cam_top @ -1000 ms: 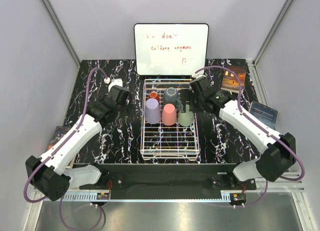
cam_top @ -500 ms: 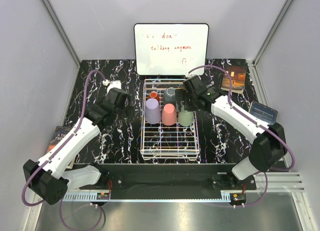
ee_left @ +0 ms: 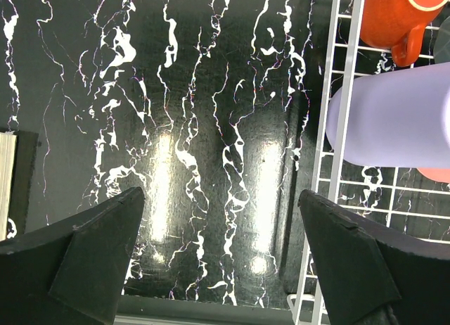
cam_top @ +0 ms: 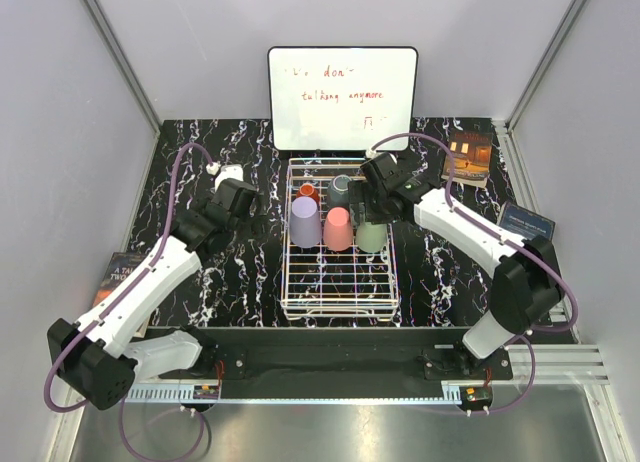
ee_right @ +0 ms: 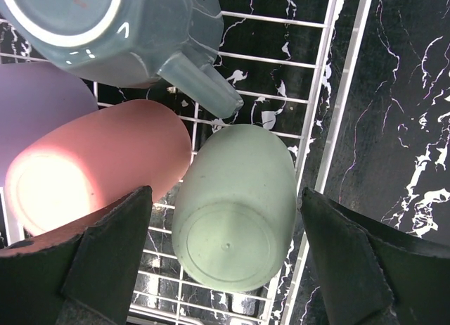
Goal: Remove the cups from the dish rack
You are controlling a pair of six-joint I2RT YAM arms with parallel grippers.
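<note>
The white wire dish rack (cam_top: 340, 292) holds five upturned cups at its far end: lavender (cam_top: 305, 222), pink (cam_top: 338, 229), pale green (cam_top: 371, 237), orange-red (cam_top: 309, 193) and the dark grey mug (cam_top: 342, 190). My right gripper (cam_top: 368, 204) is open above the pale green cup (ee_right: 235, 209), its fingers (ee_right: 112, 255) on either side without touching; the pink cup (ee_right: 91, 174) and grey mug (ee_right: 119, 29) lie beside. My left gripper (cam_top: 255, 204) is open and empty over the table, left of the rack; the lavender cup (ee_left: 394, 124) and orange-red cup (ee_left: 397, 19) show at its right.
A whiteboard (cam_top: 342, 97) with red writing stands behind the rack. Books lie at the back right (cam_top: 468, 157), right (cam_top: 527, 225) and left (cam_top: 118, 272) of the black marbled table (cam_top: 240, 272). The rack's near half holds no cups.
My right gripper has come down a little above the pale green cup. My left arm shifted only slightly.
</note>
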